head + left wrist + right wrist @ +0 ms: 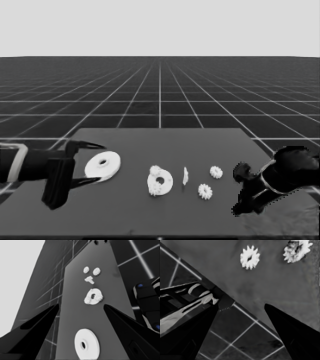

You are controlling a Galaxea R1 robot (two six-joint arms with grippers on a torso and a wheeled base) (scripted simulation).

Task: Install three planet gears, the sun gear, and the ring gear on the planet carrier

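The larger round part (pixel 103 166) lies flat at the table's left end, between the open fingers of my waiting left gripper (pixel 99 163), which does not hold it. In the left wrist view the same part (pixel 86 343) lies between the wedges of the left gripper (pixel 81 305). The smaller round part (pixel 160 182) sits mid-table with two small gears on its rim (pixel 155 170). Two loose gears (pixel 216 172) (pixel 204 191) lie to its right. My right gripper (pixel 239 192) hangs open and empty near the table's right end, apart from both gears (pixel 249 257) (pixel 297 250).
A thin white piece (pixel 185 176) stands between the smaller round part and the loose gears. The table's right corner edge (pixel 242 311) runs under the right gripper (pixel 242 305), with the floor grid beyond. Dark machinery with blue lights (pixel 147 297) shows past the table's edge.
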